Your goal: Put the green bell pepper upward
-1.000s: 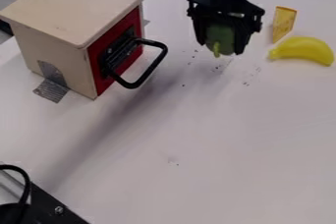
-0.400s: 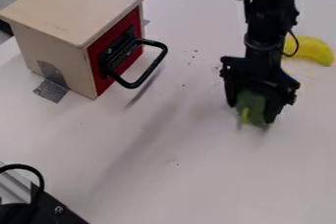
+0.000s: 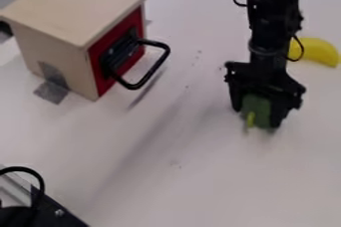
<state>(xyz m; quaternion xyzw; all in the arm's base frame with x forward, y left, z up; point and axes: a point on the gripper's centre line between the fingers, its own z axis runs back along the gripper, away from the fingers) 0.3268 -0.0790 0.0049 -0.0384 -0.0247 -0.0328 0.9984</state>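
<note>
1. The green bell pepper [image 3: 256, 107] sits between the gripper's [image 3: 256, 117] jaws, parted just its width and clamped on it, stem downward.
2. It's well apart from the box [image 3: 73, 8] and its handle [image 3: 158, 63]; the table's [image 3: 190, 186] far edge lies beyond the banana [image 3: 318, 52].
3. I count one pepper, one banana, one box.

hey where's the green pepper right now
In the camera view, the pepper is right of centre, between the fingers of the gripper, nearer the camera than the banana.
</note>
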